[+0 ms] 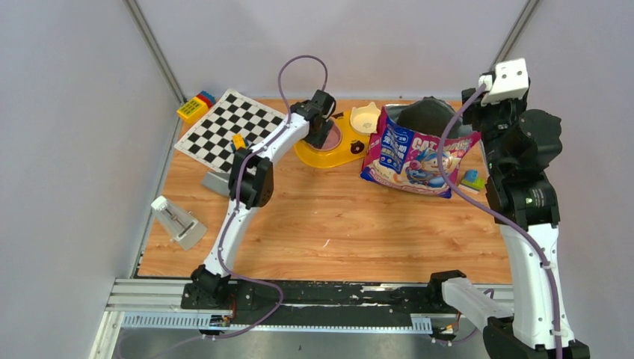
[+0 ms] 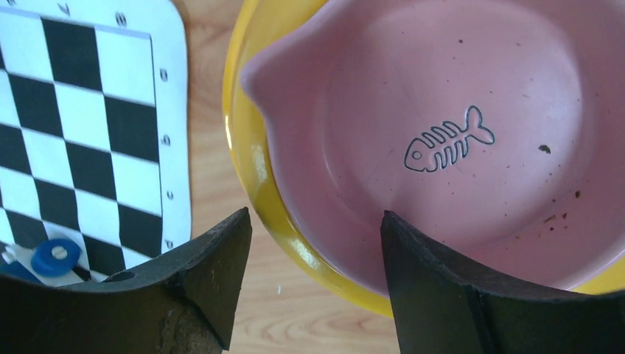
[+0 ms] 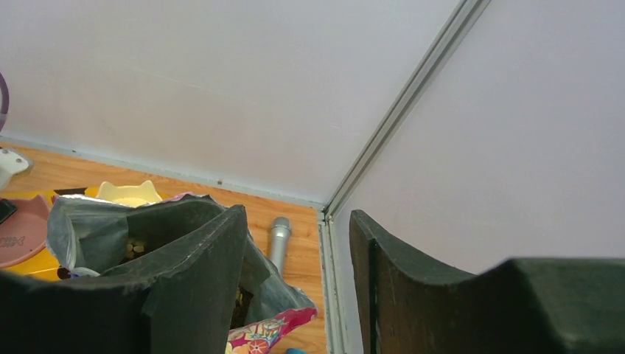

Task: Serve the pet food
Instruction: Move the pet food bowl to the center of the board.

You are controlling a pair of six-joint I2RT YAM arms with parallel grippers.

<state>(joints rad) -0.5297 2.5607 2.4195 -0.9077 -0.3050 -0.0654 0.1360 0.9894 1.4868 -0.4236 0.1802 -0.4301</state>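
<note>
The pet food bag (image 1: 415, 153), glossy blue and pink, lies at the back right with its mouth open. Brown kibble (image 3: 133, 248) shows inside the bag (image 3: 103, 228) in the right wrist view. The yellow feeder (image 1: 318, 155) holds a pink bowl (image 2: 457, 110) with a fish-bone mark and only a few crumbs, and a cream bowl (image 1: 364, 118). My left gripper (image 2: 317, 221) is open, its jaws straddling the feeder's yellow rim (image 2: 254, 177). My right gripper (image 3: 298, 217) hangs open and empty, raised just right of the bag's mouth.
A checkerboard mat (image 1: 228, 127) lies left of the feeder, with toy blocks (image 1: 196, 105) at its far corner. A pale scoop-like object (image 1: 179, 221) sits near the left edge. A grey cylinder (image 3: 278, 240) lies by the back right corner. A small green-blue item (image 1: 472, 179) lies beside the bag.
</note>
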